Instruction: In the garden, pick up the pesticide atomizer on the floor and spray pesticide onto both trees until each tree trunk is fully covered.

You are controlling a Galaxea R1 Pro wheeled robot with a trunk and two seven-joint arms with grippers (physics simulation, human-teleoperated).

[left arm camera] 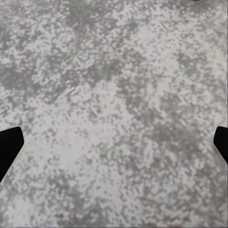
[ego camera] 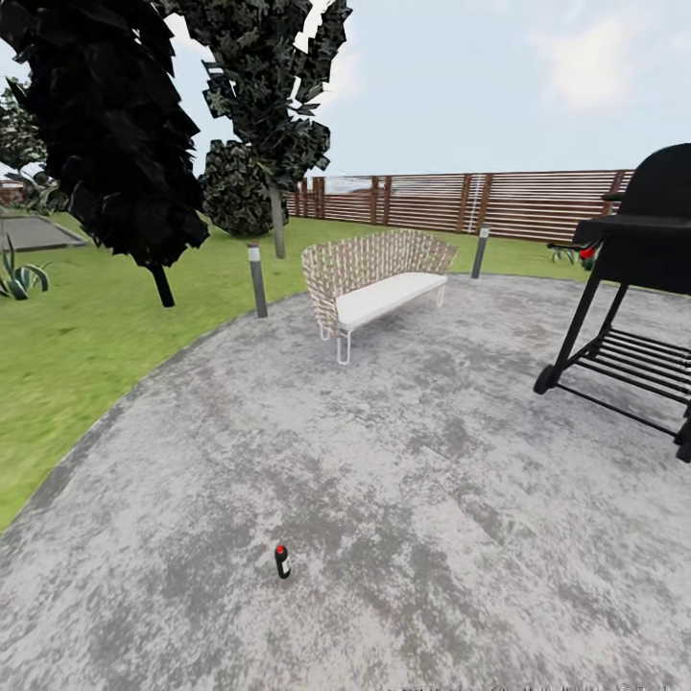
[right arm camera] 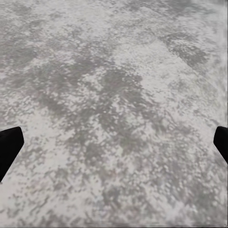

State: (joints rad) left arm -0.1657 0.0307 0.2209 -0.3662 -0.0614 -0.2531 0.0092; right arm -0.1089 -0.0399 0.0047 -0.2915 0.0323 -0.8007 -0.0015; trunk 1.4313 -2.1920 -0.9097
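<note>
And here we are out on the floor (ego camera: 403, 461), a wide sweep of mottled grey paving taking up the lower two thirds of the head view. There's the pesticide atomizer (ego camera: 282, 560), tiny, standing upright low in the frame, a little left of centre, a dark bottle with a red top, nothing touching it, well apart from everything else. Up at centre sits a woven bench (ego camera: 374, 278) with a white seat, near the edge of the paving. A black grill (ego camera: 633, 288) on wheels fills the right edge. Two short post lights stand by the paving's rim, one (ego camera: 256, 279) left of the bench, one (ego camera: 480, 251) right of it. Green lawn (ego camera: 86, 336) runs up the left side, dark-leaved trees (ego camera: 106, 134) crowd the upper left, and a brown slatted fence (ego camera: 499, 203) crosses the background under a pale sky.

Left wrist view: left claw (left arm camera: 114, 142) released, its two dark fingertips (left arm camera: 8, 147) at opposite edges of the frame, bare paving between them. Right wrist view: same story, right claw (right arm camera: 114, 145) spread wide, fingertips (right arm camera: 8, 146) far apart, only grey stone between, grasping nothing
</note>
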